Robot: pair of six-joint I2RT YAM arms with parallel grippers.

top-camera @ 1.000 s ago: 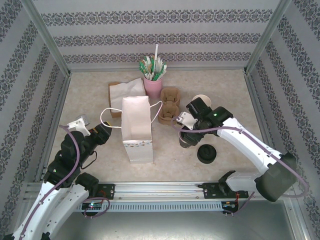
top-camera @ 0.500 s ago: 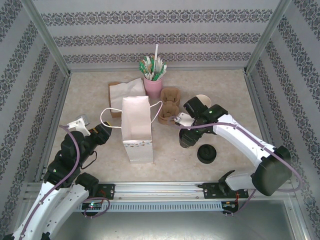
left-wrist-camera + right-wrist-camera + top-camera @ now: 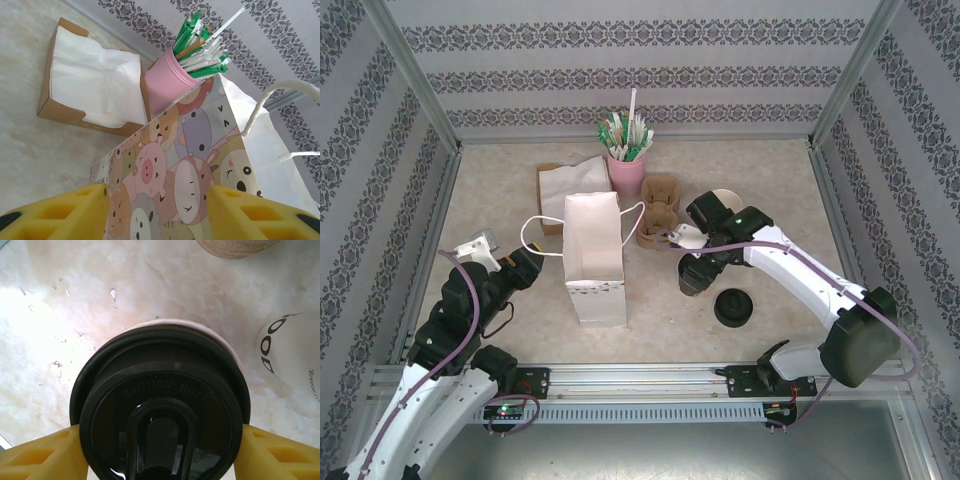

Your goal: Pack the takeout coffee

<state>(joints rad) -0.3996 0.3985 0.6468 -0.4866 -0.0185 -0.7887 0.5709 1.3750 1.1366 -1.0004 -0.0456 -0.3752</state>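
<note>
Right gripper: clasping takeout coffee at both sides of its black lid, cup upright. Left gripper: jaws spread, empty, facing cartoon-printed paper bag.

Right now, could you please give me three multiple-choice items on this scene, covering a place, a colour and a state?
1. Where is the takeout coffee? A on a shelf; B on the table, between the fingers of the right gripper; C in a drawer.
2. What colour is the straw holder? A pink; B blue; C black.
3. How is the paper bag? A lying flat; B upright, open; C crumpled.
Answers: B, yellow fingers flank it; A, its wall is pink; B, it stands with its mouth open.
</note>
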